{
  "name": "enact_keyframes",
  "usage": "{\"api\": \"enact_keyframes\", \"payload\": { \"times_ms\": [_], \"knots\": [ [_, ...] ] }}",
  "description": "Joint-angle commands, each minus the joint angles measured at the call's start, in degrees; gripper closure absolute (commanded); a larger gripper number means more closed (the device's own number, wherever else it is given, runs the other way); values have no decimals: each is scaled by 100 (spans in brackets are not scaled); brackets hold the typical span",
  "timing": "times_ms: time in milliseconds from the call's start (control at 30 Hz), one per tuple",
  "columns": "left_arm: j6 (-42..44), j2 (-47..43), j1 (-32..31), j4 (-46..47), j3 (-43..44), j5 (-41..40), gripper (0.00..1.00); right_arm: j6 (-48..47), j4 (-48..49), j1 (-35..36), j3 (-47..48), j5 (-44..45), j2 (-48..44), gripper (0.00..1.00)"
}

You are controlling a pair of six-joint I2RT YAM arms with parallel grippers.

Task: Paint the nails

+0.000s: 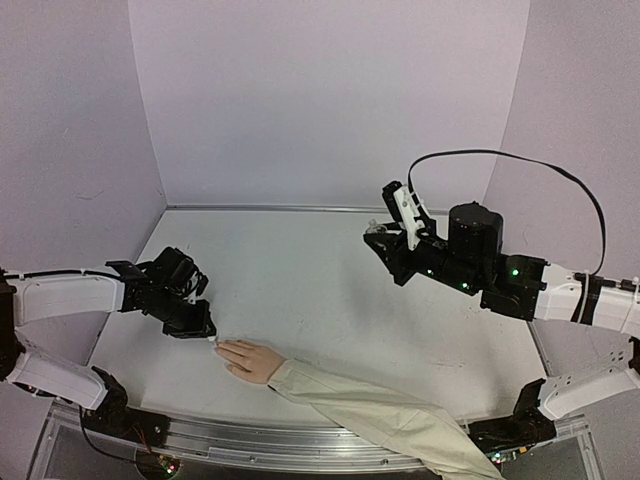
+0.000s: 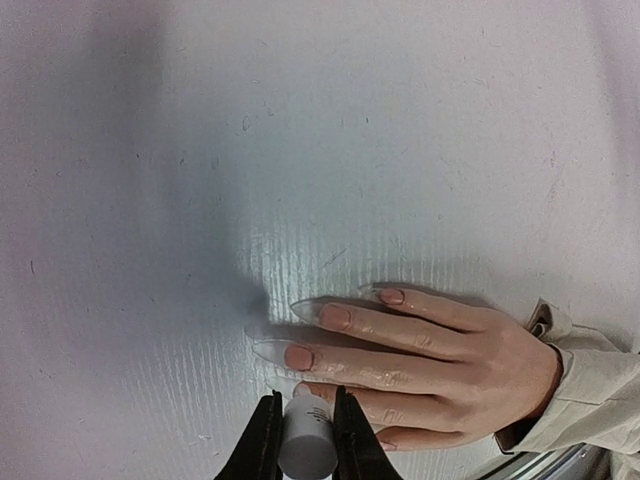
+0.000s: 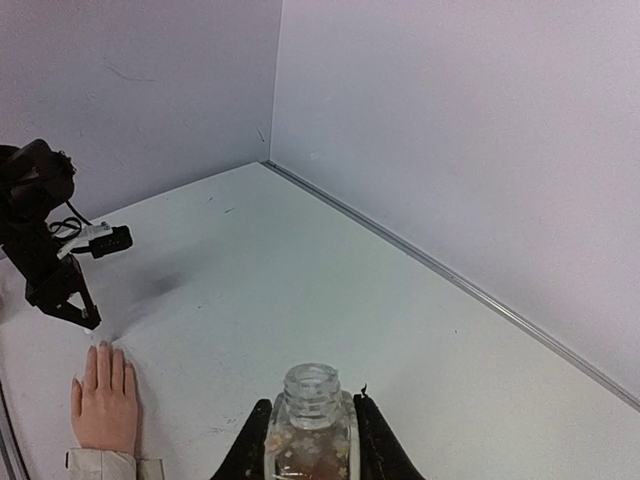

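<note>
Left gripper (image 1: 200,328): clamped on a small white cap (image 2: 308,440), low over the table (image 1: 320,270), right at the fingertips of the mannequin hand (image 2: 440,360). Right gripper (image 1: 385,238): closed around a clear bottle (image 3: 311,425) with open neck, upright, raised above the table and well apart from the hand. Nails (image 2: 298,357): on the fingers lying flat near the front of the table, pointing toward the left arm; three with pinkish colour and long clear tips, just beside the cap. Beige sleeve (image 1: 370,415) running back to the near edge. Contact between cap and finger: cannot tell.
</note>
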Motion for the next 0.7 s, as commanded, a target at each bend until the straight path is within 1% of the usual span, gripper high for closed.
{"api": "enact_keyframes", "payload": {
  "times_ms": [0, 667],
  "knots": [
    [73, 37, 33, 208, -9, 45, 100, 93, 294, -5, 295, -60, -7, 100],
    [1, -150, 37, -67, -75, -254, 100, 114, 294, 3, 339, -130, 56, 100]
  ]
}}
